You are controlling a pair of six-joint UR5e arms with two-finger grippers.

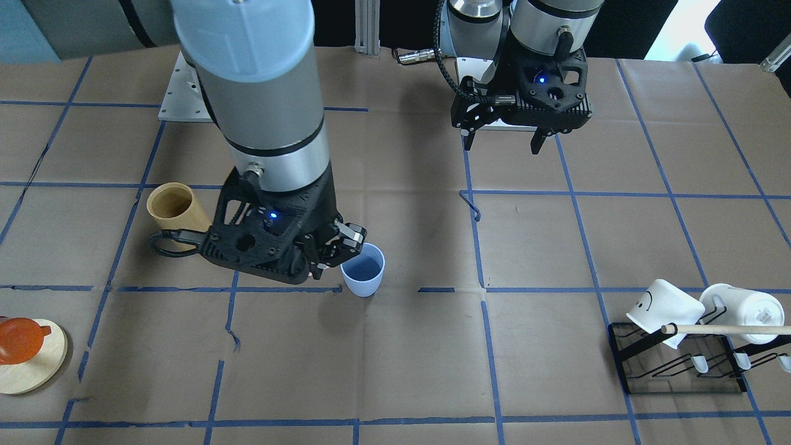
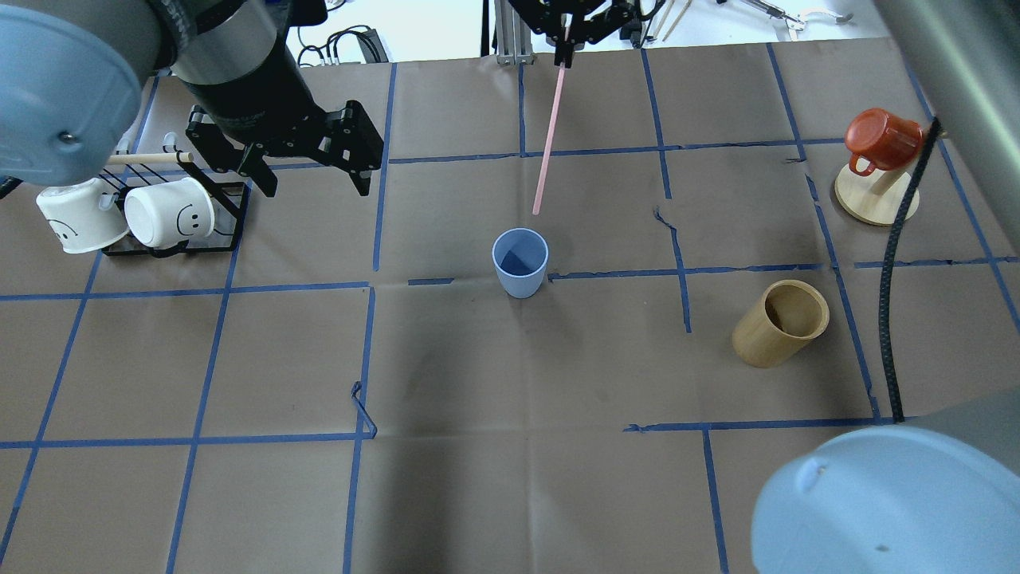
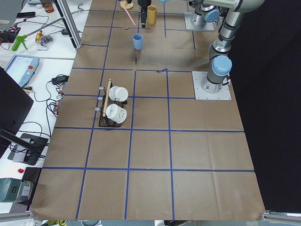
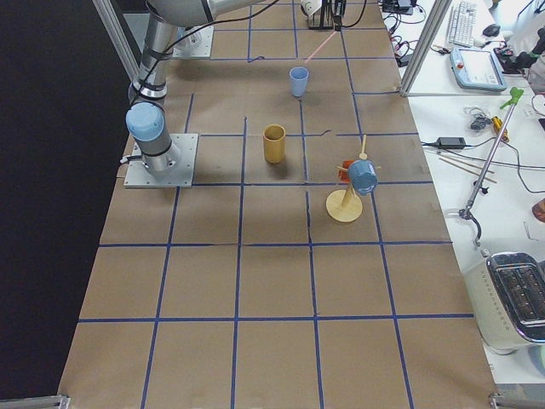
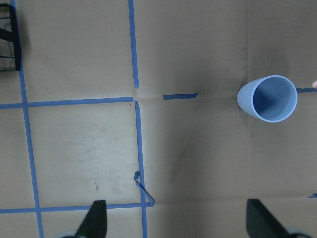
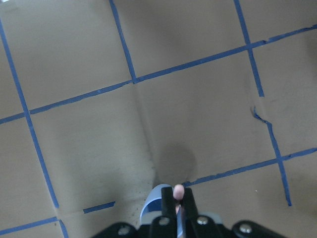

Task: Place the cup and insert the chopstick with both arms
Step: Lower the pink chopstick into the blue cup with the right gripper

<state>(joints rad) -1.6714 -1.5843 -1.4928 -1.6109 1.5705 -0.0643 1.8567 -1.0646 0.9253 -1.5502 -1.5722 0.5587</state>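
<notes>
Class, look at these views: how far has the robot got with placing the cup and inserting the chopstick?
Done: the cup stands upright on the table; the left end effector is open and clear of it. In hand: the right end effector grips the pink chopstick, slanted above the cup. Remaining: lower its tip into the cup and let go.

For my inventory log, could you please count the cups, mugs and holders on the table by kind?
white mugs: 2
red mug: 1
blue mug: 1
light-blue cup: 1
tan wooden holder: 1
Total: 6
</notes>
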